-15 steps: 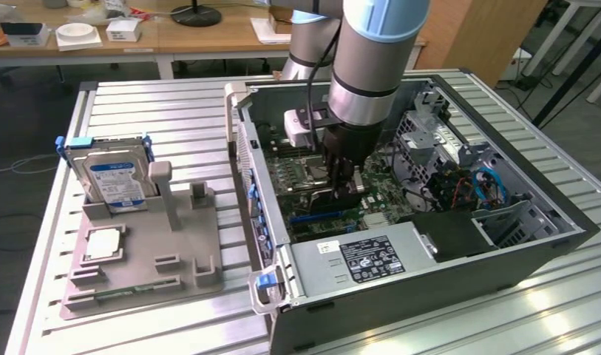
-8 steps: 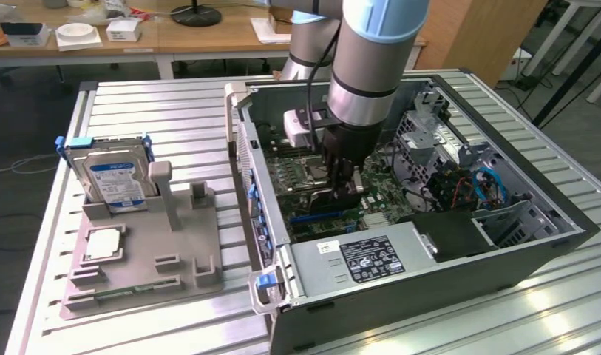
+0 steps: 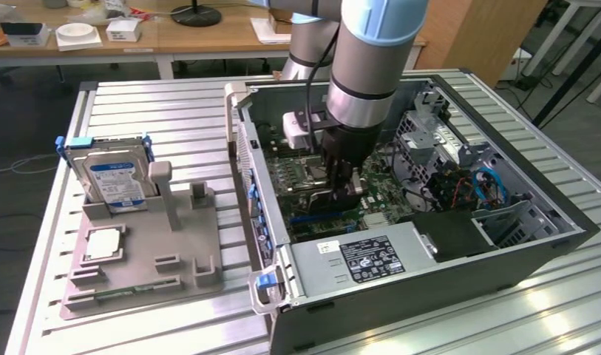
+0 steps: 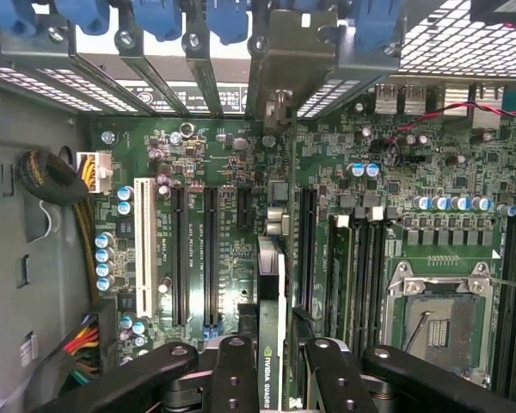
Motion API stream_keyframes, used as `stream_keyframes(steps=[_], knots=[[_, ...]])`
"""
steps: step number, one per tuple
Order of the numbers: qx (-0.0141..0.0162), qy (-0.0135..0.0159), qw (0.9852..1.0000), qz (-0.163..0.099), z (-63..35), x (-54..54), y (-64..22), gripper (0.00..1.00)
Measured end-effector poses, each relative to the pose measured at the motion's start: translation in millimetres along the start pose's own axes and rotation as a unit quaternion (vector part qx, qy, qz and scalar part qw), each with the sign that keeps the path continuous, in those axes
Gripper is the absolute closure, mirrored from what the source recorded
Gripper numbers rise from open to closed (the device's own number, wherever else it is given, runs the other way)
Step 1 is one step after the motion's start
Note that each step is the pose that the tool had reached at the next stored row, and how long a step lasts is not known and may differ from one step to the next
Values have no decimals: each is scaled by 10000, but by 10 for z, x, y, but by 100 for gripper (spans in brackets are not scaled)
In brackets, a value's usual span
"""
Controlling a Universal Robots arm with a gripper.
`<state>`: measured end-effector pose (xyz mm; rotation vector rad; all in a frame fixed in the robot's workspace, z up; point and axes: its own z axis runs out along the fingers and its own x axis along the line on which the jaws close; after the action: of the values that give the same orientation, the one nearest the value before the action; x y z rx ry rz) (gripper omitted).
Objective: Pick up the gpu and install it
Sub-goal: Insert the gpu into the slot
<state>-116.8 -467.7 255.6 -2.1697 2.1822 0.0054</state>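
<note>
i am reaching down into the open computer case (image 3: pixel 537 244) with my gripper (image 3: pixel 341 194), and my fingers (image 4: pixel 235 379) are pinching the gpu (image 4: pixel 271 301) from both sides, one on each face of the card. in the wrist view the gpu is showing edge-on: a thin, dark card with a green top edge, a white strip along it, and a small green-and-white label with lettering near my fingers. its far end is carrying a dull, pale metal bracket (image 4: pixel 291 52), which is standing up against the row of slot covers with blue clips (image 4: pixel 159 19) at the case's rear wall. the card is standing upright over the green motherboard (image 4: pixel 387 172), in line with a dark expansion slot, between the black slots (image 4: pixel 194 254) beside the long white slot (image 4: pixel 143 245) and the memory slots next to the empty processor socket (image 4: pixel 434 323). i cannot tell whether its lower edge is seated or just touching.

in the exterior view, the grey fixture tray (image 3: pixel 143 259) on the slatted table (image 3: pixel 162 103) is sitting at the exterior view's left of the case, with the hard drive (image 3: pixel 113 181) standing upright in it and a small square chip (image 3: pixel 103 244) lying flat nearby.
</note>
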Motion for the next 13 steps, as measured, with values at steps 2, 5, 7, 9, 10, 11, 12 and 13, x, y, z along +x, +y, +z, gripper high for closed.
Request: stream_keyframes(steps=[2, 5, 7, 9, 10, 11, 12, 13], knots=[[0, 0, 10000, 0, 9, 0, 4, 74], [-1, 3, 10000, -1, 16, 1, 6, 74], [0, 2, 10000, 0, 21, 1, 7, 74], [-1, 2, 10000, 0, 24, 1, 7, 74], [-1, 2, 10000, 0, 26, 1, 7, 74], [-1, 2, 10000, 0, 27, 2, 7, 74], [-1, 2, 10000, 0, 28, 2, 7, 74], [0, 2, 10000, 0, 29, 2, 7, 74]])
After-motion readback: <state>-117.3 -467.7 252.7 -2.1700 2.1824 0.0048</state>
